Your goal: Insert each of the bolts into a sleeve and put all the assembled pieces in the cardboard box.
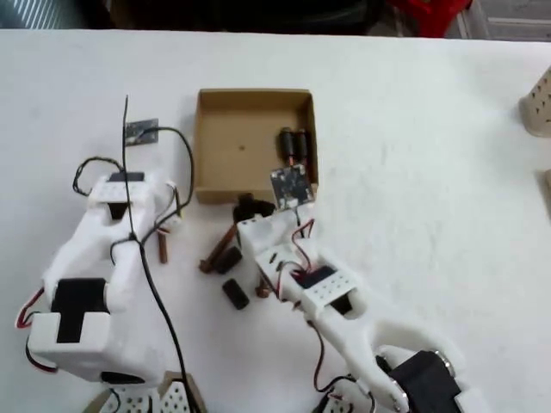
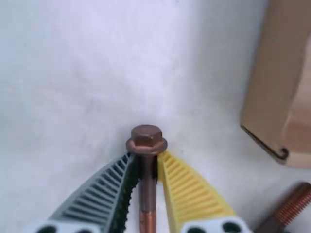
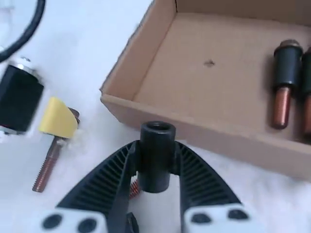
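Left gripper (image 2: 146,159) pinches the copper bolt (image 2: 146,141) by its shank, just under the hex head, near the cardboard box (image 2: 279,82). Right gripper (image 3: 156,148) clamps the black sleeve (image 3: 157,158) mid-body, bore clear. Both parts look rigid and smooth, likely to twist.

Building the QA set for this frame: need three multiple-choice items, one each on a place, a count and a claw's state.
1. Where do the assembled pieces lie?
A on the table
B inside the cardboard box
C in a claw

2. How many assembled pieces are in the box?
A none
B four
C two

3. The right claw is:
A shut on a black sleeve
B open and empty
C shut on a bolt

Key:
1 B, the high view shows them within the box walls.
2 C, two sleeved bolts lie side by side there.
3 A, the right wrist view shows its fingers clamped on the sleeve.
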`<control>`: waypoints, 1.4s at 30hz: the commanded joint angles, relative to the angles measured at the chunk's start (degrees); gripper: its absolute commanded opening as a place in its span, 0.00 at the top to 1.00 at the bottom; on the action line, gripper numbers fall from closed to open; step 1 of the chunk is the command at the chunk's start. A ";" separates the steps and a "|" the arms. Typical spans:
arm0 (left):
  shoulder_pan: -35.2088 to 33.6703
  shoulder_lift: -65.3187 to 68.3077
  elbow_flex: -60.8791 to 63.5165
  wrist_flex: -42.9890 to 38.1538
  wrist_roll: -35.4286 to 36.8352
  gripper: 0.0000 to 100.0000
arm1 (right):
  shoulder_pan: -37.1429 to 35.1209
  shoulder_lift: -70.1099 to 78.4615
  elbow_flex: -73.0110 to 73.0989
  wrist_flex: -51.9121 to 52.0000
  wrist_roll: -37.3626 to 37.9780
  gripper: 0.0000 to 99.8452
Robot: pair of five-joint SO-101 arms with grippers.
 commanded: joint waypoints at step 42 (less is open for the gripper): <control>-0.75 -2.95 -0.26 -1.14 0.09 0.98 | -2.59 27.03 21.63 -85.23 5.63 0.98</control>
